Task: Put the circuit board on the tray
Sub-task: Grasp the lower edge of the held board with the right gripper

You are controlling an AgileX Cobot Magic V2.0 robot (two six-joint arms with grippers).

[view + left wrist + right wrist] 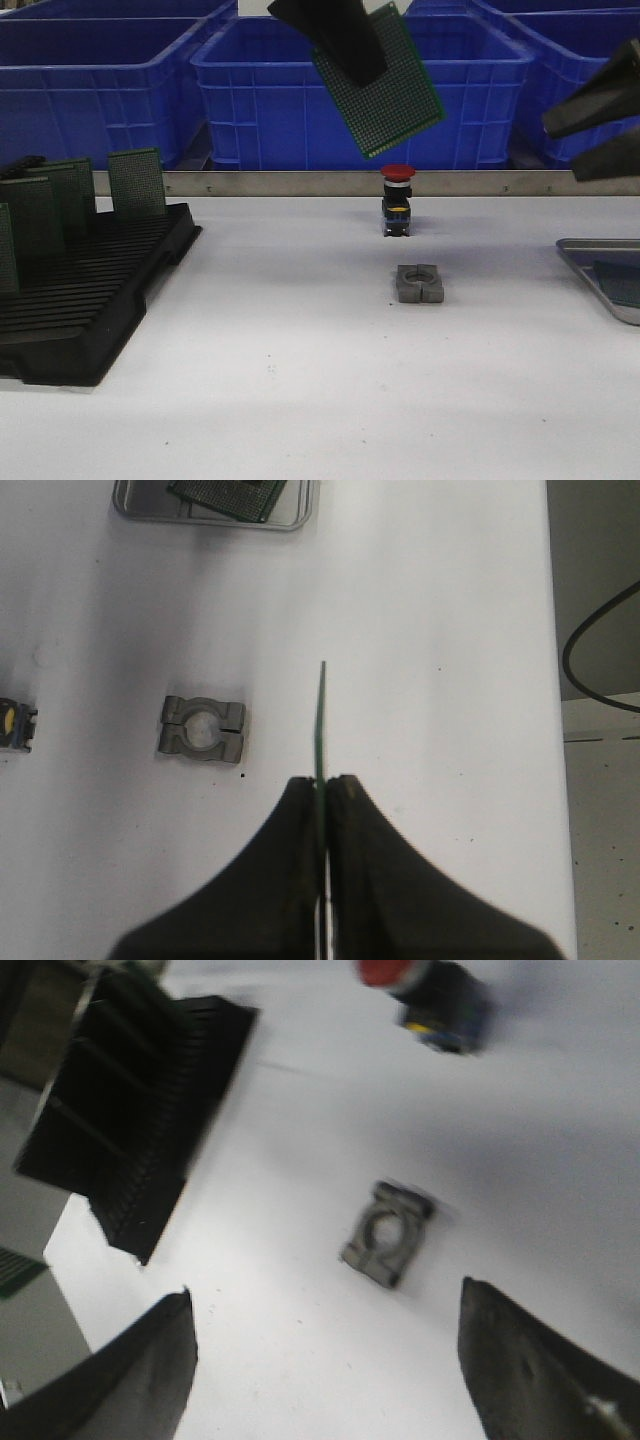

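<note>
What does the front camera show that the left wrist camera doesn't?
Only the front view shows the black slotted rack with upright boards, the blue crates, the red-capped button's top, and the open right gripper. Only the left wrist view shows the cable off the table edge. Both show the left gripper shut on the circuit board, the grey clamp block, and the tray holding a board.

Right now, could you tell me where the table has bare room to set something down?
Bare: the near strip in front of the grey clamp block, and between it and the tray. Crowded: the black slotted rack at left.
</note>
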